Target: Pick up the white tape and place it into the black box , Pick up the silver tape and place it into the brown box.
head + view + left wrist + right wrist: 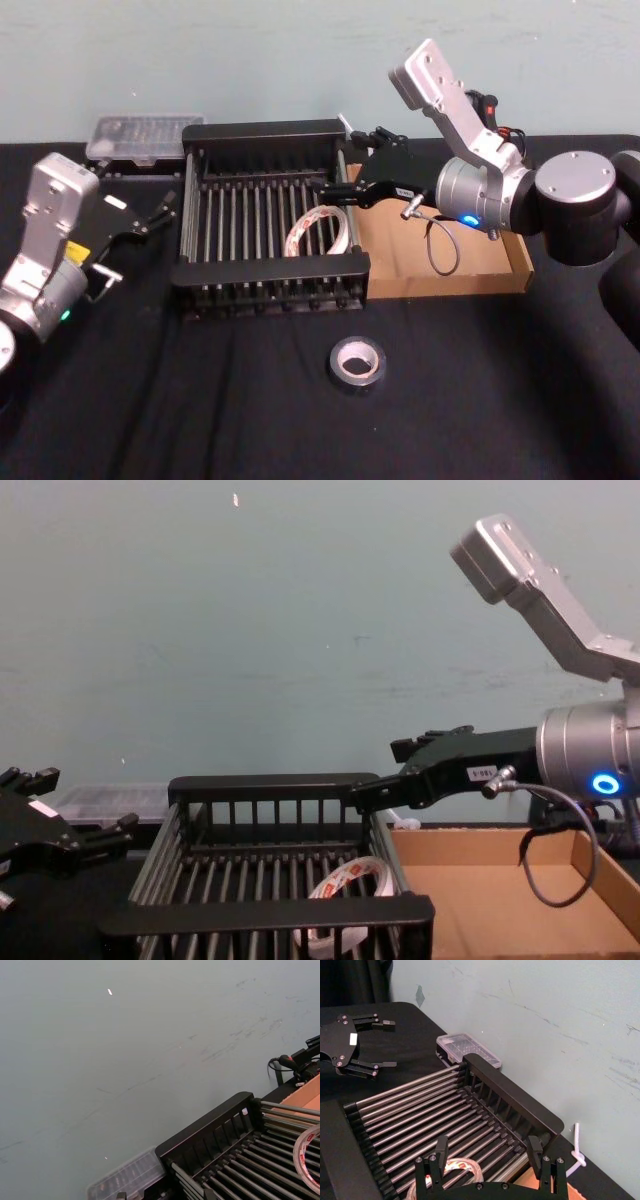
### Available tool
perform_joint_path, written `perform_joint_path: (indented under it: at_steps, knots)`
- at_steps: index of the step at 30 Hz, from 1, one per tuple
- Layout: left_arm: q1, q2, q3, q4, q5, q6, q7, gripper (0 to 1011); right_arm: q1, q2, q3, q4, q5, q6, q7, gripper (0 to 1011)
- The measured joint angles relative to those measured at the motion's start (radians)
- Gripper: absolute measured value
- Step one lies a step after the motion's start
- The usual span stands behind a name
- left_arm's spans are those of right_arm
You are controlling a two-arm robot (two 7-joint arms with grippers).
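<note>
Here the right claw (pixel 335 190) hangs over the right end of the black box (pixel 268 132), its fingers spread apart and holding nothing. The white tape (pixel 318 229) lies tilted on the slatted floor just below, leaning toward the right wall; its red-orange print is too small to read. The silver tape (pixel 358 362) lies flat on the black desk (pixel 200 400), in front of the black box and well apart from it. The brown box (pixel 500 278) sits touching the black box's right side. The left claw (pixel 160 210) hangs left of the black box, fingers apart, near a clear plastic case (pixel 135 136).
</note>
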Motion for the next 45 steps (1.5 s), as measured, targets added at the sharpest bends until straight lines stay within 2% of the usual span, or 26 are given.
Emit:
perform_joint_path:
  at_steps: [10, 19, 25, 26, 31, 39, 41, 45]
  knots:
    - [0.000, 0.000, 0.000, 0.000, 0.000, 0.000, 0.000, 1001, -0.005, 0.008, 0.002, -0.015, -0.002, 0.006, -0.002, 1002]
    - [0.000, 0.000, 0.000, 0.000, 0.000, 0.000, 0.000, 1001, -0.044, 0.052, 0.024, -0.101, 0.010, 0.018, -0.006, 1002]
    - [0.000, 0.000, 0.000, 0.000, 0.000, 0.000, 0.000, 1001, -0.112, 0.122, 0.050, -0.215, 0.027, 0.035, -0.005, 1002]
    - [0.000, 0.000, 0.000, 0.000, 0.000, 0.000, 0.000, 1001, -0.112, 0.122, 0.050, -0.215, 0.027, 0.035, -0.005, 1002]
    - [0.000, 0.000, 0.000, 0.000, 0.000, 0.000, 0.000, 1001, -0.193, 0.192, 0.085, -0.324, 0.061, 0.059, -0.007, 1002]
    - [0.000, 0.000, 0.000, 0.000, 0.000, 0.000, 0.000, 1001, -0.279, 0.261, 0.110, -0.422, 0.101, 0.085, -0.005, 1002]
    - [0.000, 0.000, 0.000, 0.000, 0.000, 0.000, 0.000, 1001, -0.304, 0.285, 0.111, -0.448, 0.114, 0.099, 0.000, 1002]
    - [0.000, 0.000, 0.000, 0.000, 0.000, 0.000, 0.000, 1002, -0.326, 0.311, 0.105, -0.468, 0.131, 0.120, 0.013, 1002]
